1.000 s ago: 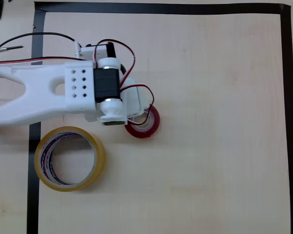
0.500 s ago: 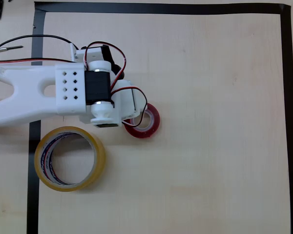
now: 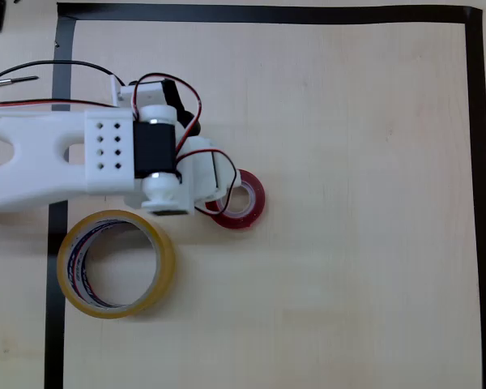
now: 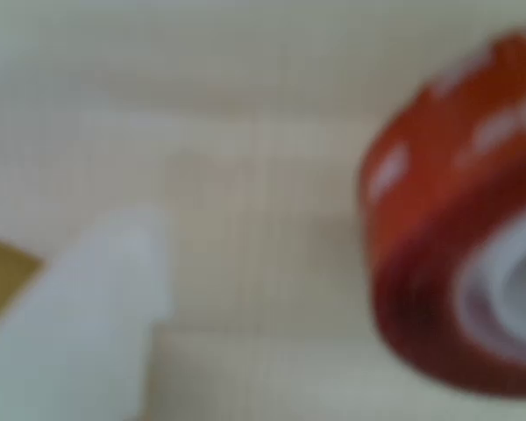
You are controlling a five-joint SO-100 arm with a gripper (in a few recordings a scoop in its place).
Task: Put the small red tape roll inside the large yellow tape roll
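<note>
The small red tape roll (image 3: pixel 254 203) lies flat on the light wooden table, just right of the white arm's wrist. My gripper (image 3: pixel 221 193) hangs over the roll's left rim, its fingertips hidden under the wrist body in the overhead view. The blurred wrist view has one white finger (image 4: pixel 88 307) at lower left and the red roll (image 4: pixel 438 237) at right, bare table between them; nothing is gripped. The large yellow tape roll (image 3: pixel 167 261) lies flat below the arm, down-left of the red roll and apart from it.
A black tape border (image 3: pixel 267 14) frames the work area along the top, the left (image 3: pixel 55 324) and the right (image 3: pixel 482 203). Red and black wires (image 3: pixel 186 93) loop over the wrist. Open table (image 3: pixel 356 243) spreads to the right and below.
The arm has drawn back slightly to the left, uncovering a little more of the red roll. The red roll and the yellow roll have stayed in place.
</note>
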